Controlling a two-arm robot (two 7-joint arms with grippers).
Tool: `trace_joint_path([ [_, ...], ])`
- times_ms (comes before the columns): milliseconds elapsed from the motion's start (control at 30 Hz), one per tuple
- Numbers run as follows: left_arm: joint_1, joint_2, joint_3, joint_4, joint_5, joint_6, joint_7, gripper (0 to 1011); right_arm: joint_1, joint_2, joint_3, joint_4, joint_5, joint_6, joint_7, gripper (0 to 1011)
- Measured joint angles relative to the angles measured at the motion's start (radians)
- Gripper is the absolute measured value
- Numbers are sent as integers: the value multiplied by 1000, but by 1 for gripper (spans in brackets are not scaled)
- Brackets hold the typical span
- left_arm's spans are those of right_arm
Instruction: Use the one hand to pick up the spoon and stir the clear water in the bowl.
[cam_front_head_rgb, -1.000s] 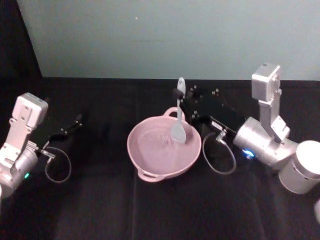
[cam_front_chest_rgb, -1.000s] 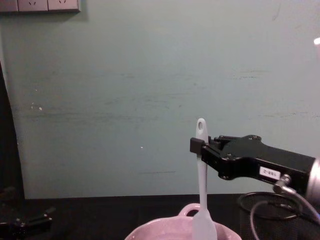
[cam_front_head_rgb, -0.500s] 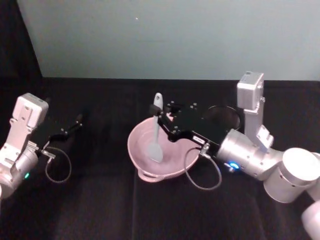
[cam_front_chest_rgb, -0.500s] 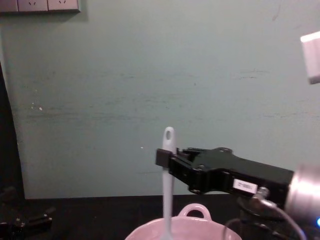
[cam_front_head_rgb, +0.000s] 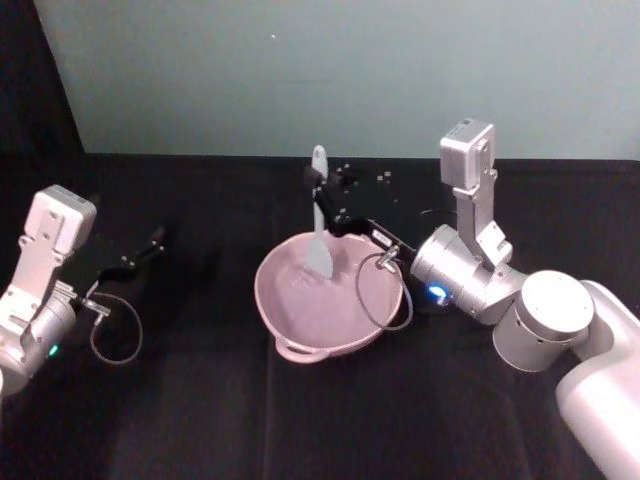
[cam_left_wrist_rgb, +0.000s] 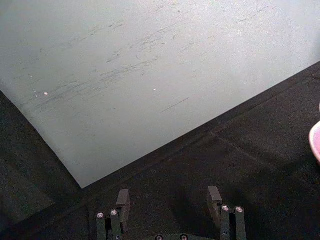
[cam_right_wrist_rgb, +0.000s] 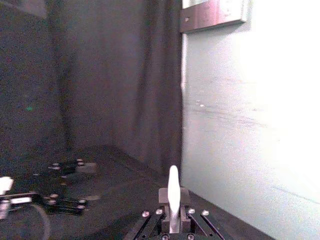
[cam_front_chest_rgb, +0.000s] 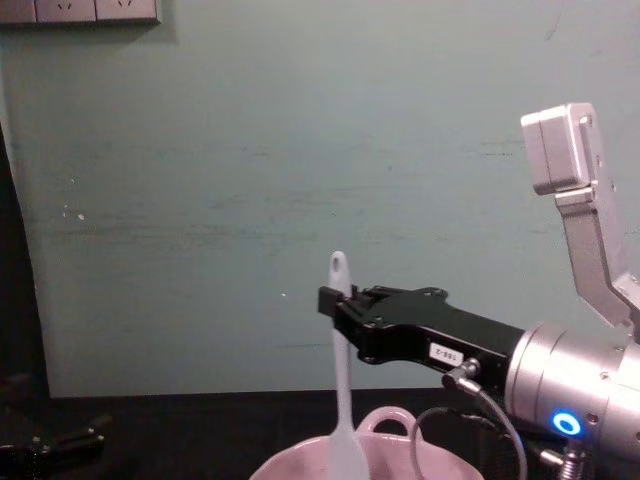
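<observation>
The pale pink bowl (cam_front_head_rgb: 300, 318) with a wavy rim sits mid-table; its rim (cam_front_chest_rgb: 290, 462) and loop handle (cam_front_chest_rgb: 385, 419) show low in the chest view. The water inside is barely visible. My right gripper (cam_front_head_rgb: 321, 191) reaches in from the right, shut on the upper handle of the white spoon (cam_front_head_rgb: 319, 222). The spoon (cam_front_chest_rgb: 341, 372) stands upright, its wide end down inside the bowl near the far side. In the right wrist view the handle tip (cam_right_wrist_rgb: 173, 189) sticks up between the shut jaws. My left gripper (cam_front_head_rgb: 150, 246) rests parked and open at the far left.
The table is covered in black cloth (cam_front_head_rgb: 200, 420), with a pale green wall (cam_front_head_rgb: 300, 70) behind it. A grey cable loop (cam_front_head_rgb: 380, 292) hangs from the right wrist over the bowl's right rim. The bowl's edge (cam_left_wrist_rgb: 316, 144) shows in the left wrist view.
The right gripper carried the spoon from the bowl's right side across to its left, then back toward the far rim. The right arm swung leftward. The left arm has not moved.
</observation>
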Motion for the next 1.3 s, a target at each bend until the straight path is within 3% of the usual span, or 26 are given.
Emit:
trace_joint_path([
  [200,0,0,0,0,0,0,0,1011,-14,14,27,-14,-34,-9,-35,116],
  [367,0,0,0,0,0,0,0,1011,-75,58,54,-111,-30,33,-35,114],
  [600,0,0,0,0,0,0,0,1011,-164,119,68,-247,14,100,13,114],
  [767,0,0,0,0,0,0,0,1011,-181,125,48,-275,42,122,44,114],
  [1033,0,0,0,0,0,0,0,1011,-146,77,10,-219,40,81,51,114],
  [1300,0,0,0,0,0,0,0,1011,-67,14,0,-84,-9,27,16,114],
])
